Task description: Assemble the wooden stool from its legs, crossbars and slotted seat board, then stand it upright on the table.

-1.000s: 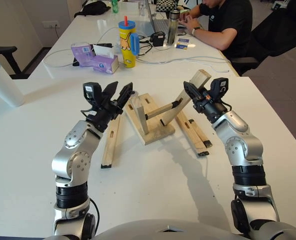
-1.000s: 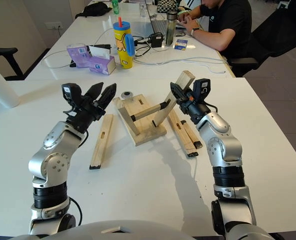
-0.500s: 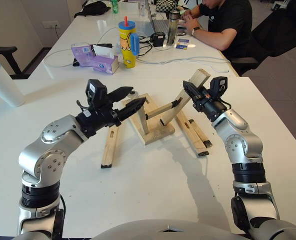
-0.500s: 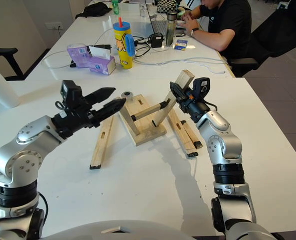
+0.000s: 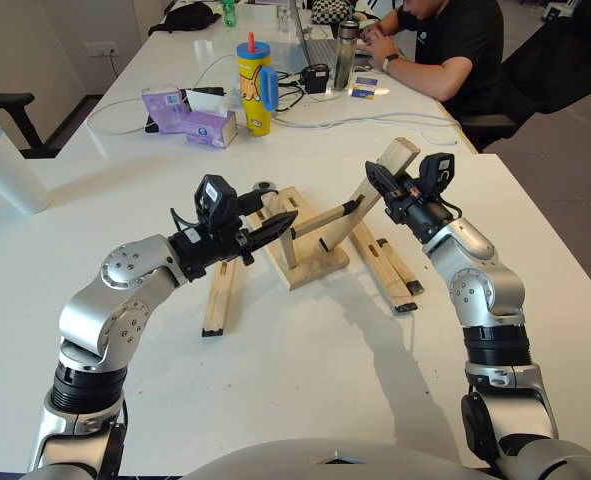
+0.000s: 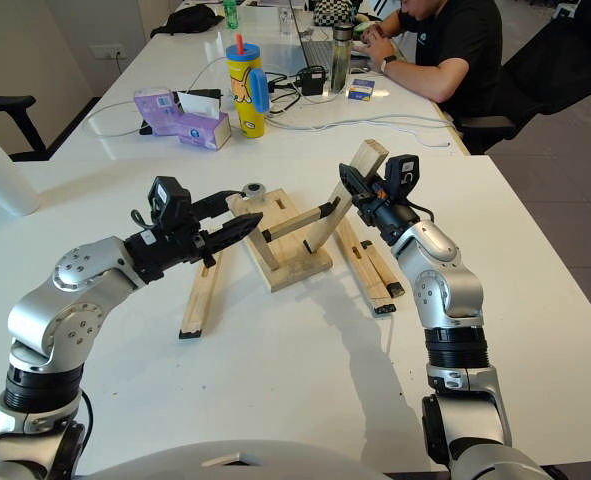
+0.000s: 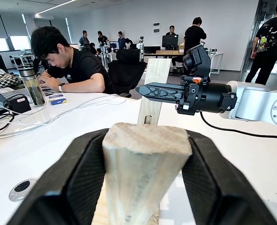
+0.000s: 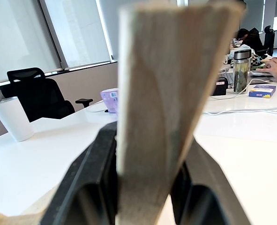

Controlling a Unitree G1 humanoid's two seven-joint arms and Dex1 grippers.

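Looking down from the head: grips with the left end effector (image 5: 280, 222) the top of the upright leg (image 5: 285, 243), planted in the slotted seat board (image 5: 313, 264), flat on the bench (image 5: 305, 370) near its middle. Clamps with the right end effector (image 5: 382, 186) the tilted leg (image 5: 387, 170), raised off the bench just right of the board and tied to the upright leg by a crossbar (image 5: 323, 221). Finds one loose leg (image 5: 218, 290) flat on the bench just left of the board, under the left arm, and more loose wooden pieces (image 5: 387, 262) flat on the right, below the tilted leg. From the left wrist: shows the upright leg's sawn end (image 7: 145, 159) wedged between two black fingers (image 7: 82, 187), touched on both sides; beyond it, the right end effector (image 7: 147, 91) closed around the tilted leg (image 7: 154, 75). From the right wrist: presses dark fingers (image 8: 98, 178) against both faces of the tilted leg (image 8: 171, 93).
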